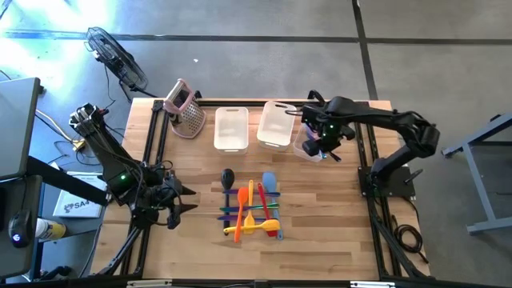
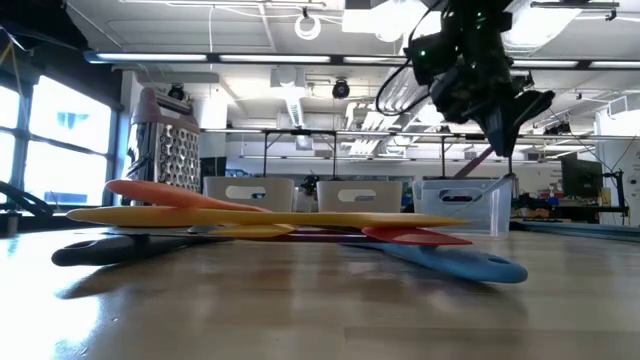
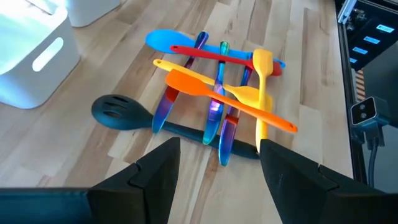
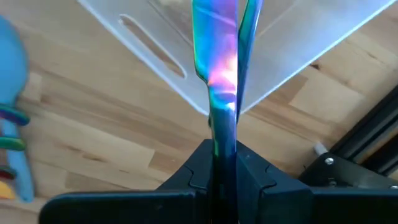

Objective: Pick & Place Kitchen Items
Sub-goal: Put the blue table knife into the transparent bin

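Utensils (image 1: 250,210) lie crossed in a loose heap on the wooden table (image 1: 320,248), toward its middle and nearer the front edge than the row of bins. Within the heap an orange spatula (image 3: 227,99) and a yellow spoon (image 3: 262,87) rest on top, a light blue spoon (image 3: 166,41) and a red one (image 3: 217,55) lie on the side facing the right arm, and a dark slotted spoon (image 3: 118,112) sits at the heap's edge nearest the box grater (image 1: 186,109). The right gripper (image 1: 324,146) is raised over the bin (image 1: 308,144) farthest from the grater, well apart from the heap, its fingers pressed together on two iridescent utensils (image 4: 219,68) that point down toward that bin's rim. The left gripper (image 3: 217,165) hovers beside the heap, on the side nearer the grater's end of the table, its fingers (image 3: 161,171) spread and holding nothing; the heap lies just ahead of them, not touching. The two other bins (image 1: 230,128) stand between the grater and the right gripper.
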